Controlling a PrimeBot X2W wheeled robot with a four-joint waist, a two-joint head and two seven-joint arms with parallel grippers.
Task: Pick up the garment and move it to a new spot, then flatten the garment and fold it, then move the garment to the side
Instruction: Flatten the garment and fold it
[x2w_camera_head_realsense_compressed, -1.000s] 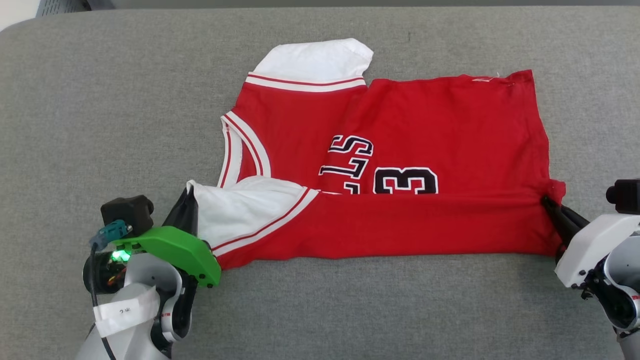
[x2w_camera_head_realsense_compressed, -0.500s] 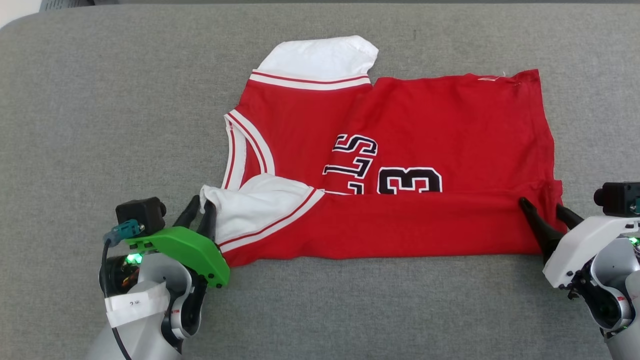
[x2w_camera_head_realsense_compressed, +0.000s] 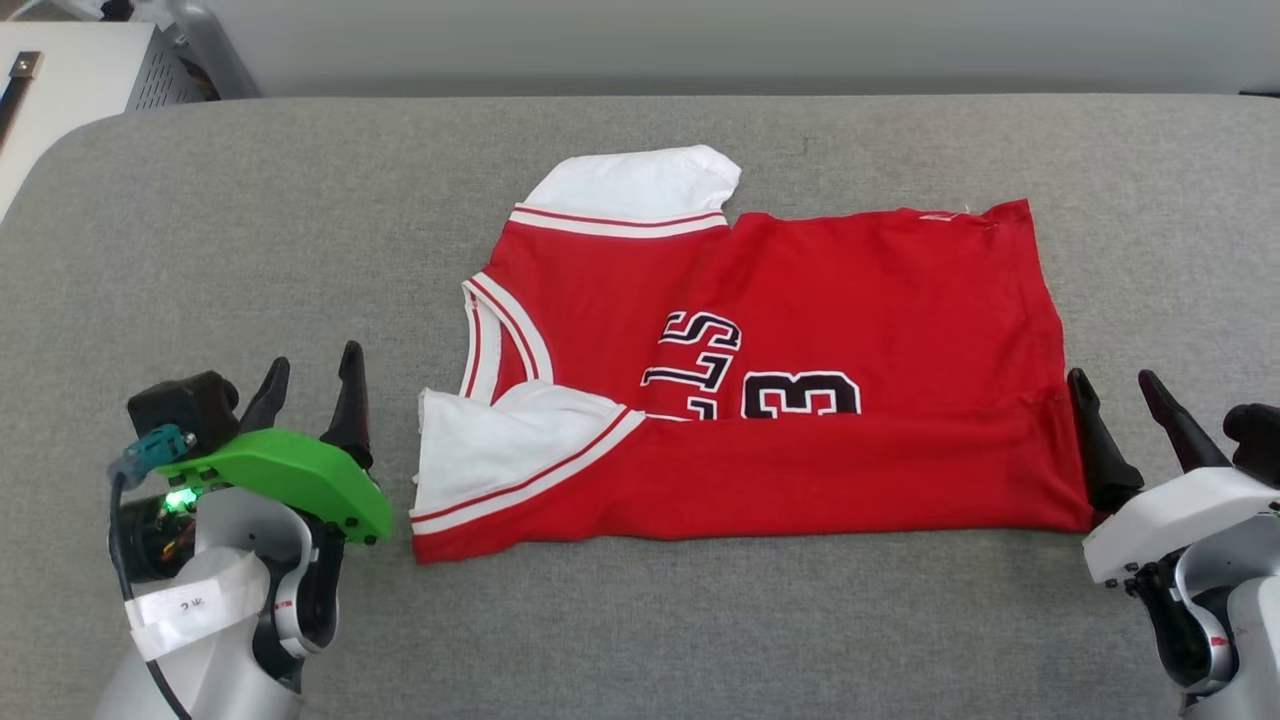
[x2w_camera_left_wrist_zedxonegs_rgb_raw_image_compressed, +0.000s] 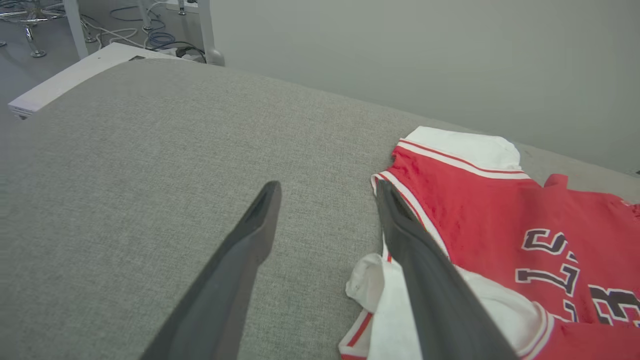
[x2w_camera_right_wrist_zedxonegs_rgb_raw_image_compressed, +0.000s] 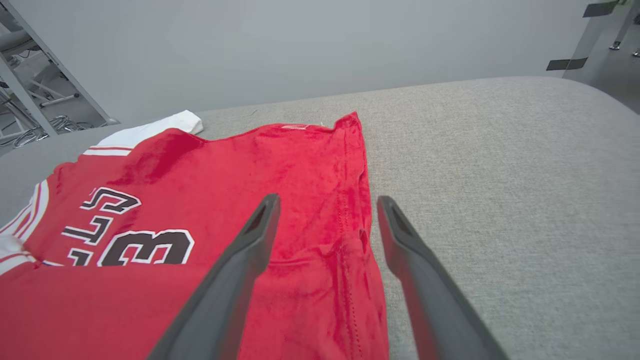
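Garment (x2w_camera_head_realsense_compressed: 800, 300): red jersey lying flat around the middle of the tabletop, collar toward the left edge, hem toward the right edge.
Fold: the near long side is turned up over the body as a red band, hiding the lower part of the black-and-white numerals and letters.
Sleeves: one white sleeve lies toward the far edge; the other lies at the near left corner of the garment, bordered by striped trim.
Left end effector (x2w_camera_head_realsense_compressed: 312, 365): fingers spread wide, holding nothing, just beside the near white sleeve on its left-edge side and apart from it.
Right end effector (x2w_camera_head_realsense_compressed: 1112, 378): fingers spread wide, holding nothing, at the hem's near corner; in the right wrist view one finger stands over the red cloth and the other over bare grey surface.
Tabletop (x2w_camera_head_realsense_compressed: 250, 220): grey woven covering with a rounded far left corner.
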